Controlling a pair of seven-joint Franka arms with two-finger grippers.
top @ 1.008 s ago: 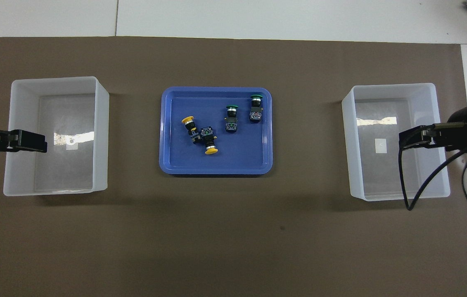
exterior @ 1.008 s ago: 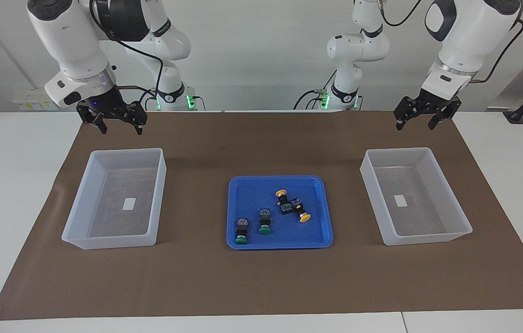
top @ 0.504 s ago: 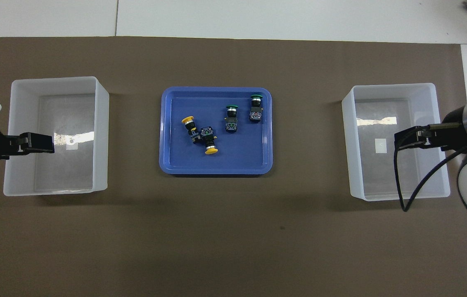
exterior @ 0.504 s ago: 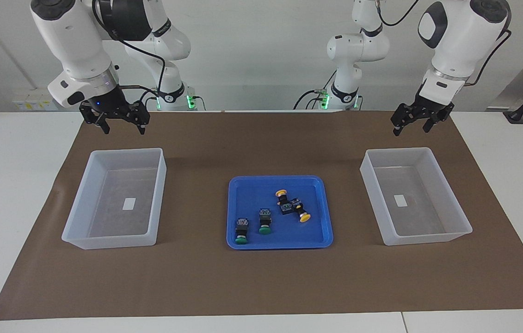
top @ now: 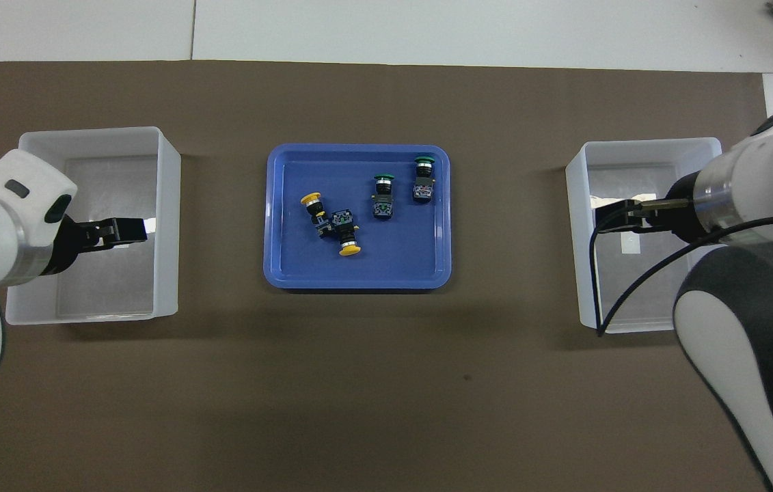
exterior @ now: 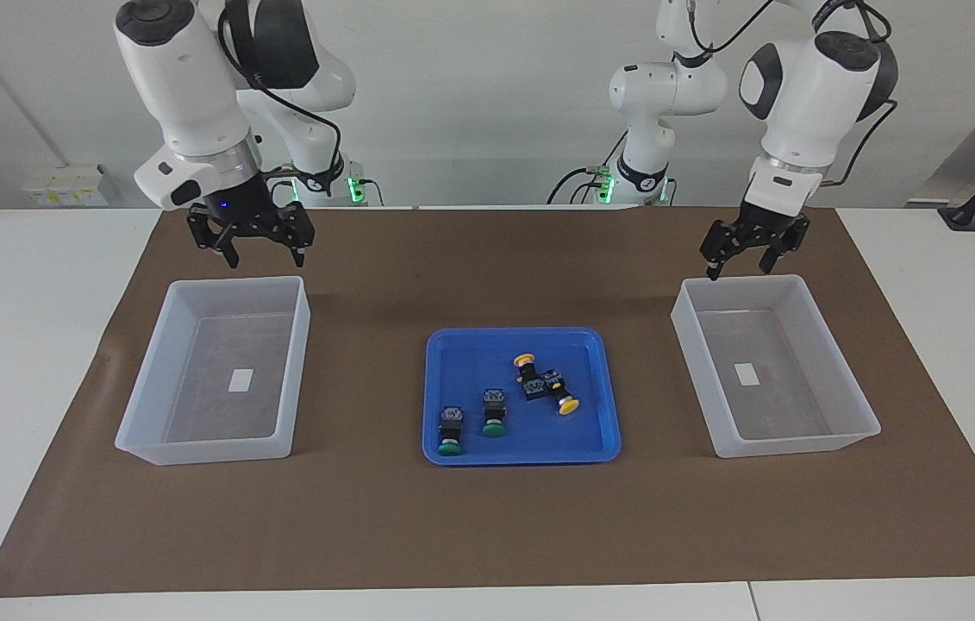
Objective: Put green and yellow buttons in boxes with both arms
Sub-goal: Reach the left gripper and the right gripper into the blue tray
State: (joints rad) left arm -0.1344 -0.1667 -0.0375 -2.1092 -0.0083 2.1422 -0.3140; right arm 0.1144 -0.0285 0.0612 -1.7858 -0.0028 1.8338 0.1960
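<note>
A brown mat covers the white table, and on it sit, from largest to smallest, two translucent boxes, a blue tray and four buttons. The right gripper, jaws spread and empty, hangs over the rim of the box at the right arm's end; the left gripper, also spread and empty, hangs over the rim of the box at the left arm's end. Both boxes are empty. All buttons lie in the tray, between the two grippers and well apart from each. The two yellow buttons touch at their black bodies, so I judge a pinch on one could drag or flip the other, or close on both. The two green buttons lie side by side, just apart; a wide claw descending on one may nudge its neighbour. Both arms converging on one small tray risks a collision, and a low approach could clip a box wall.
</note>
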